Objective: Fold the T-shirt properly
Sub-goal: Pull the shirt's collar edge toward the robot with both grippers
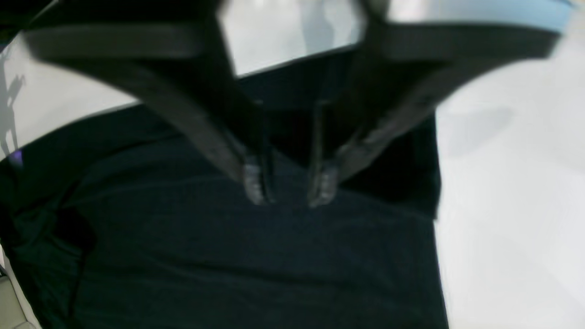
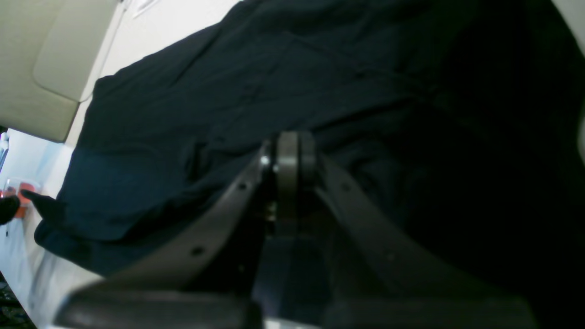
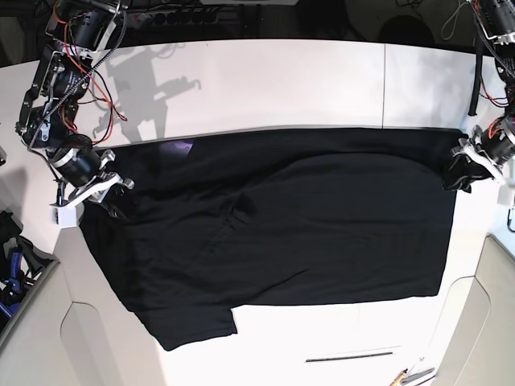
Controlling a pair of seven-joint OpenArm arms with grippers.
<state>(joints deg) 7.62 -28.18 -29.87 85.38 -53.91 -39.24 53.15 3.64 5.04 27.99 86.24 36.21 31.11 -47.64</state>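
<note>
The big black T-shirt (image 3: pixel 306 233) lies spread out flat on the white table in front of me, plain side up. It has soft wrinkles near the middle. One short sleeve sticks out at the far edge on my right side. A tiny bit of purple peeks out at the near edge. Both ends reach my two arms.

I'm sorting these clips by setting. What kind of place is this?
Probably a robotics lab bench. A plain white table holds a black T-shirt spread flat, two arms with exposed red wiring stand at its corners, and cables lie along the back edge.
</note>
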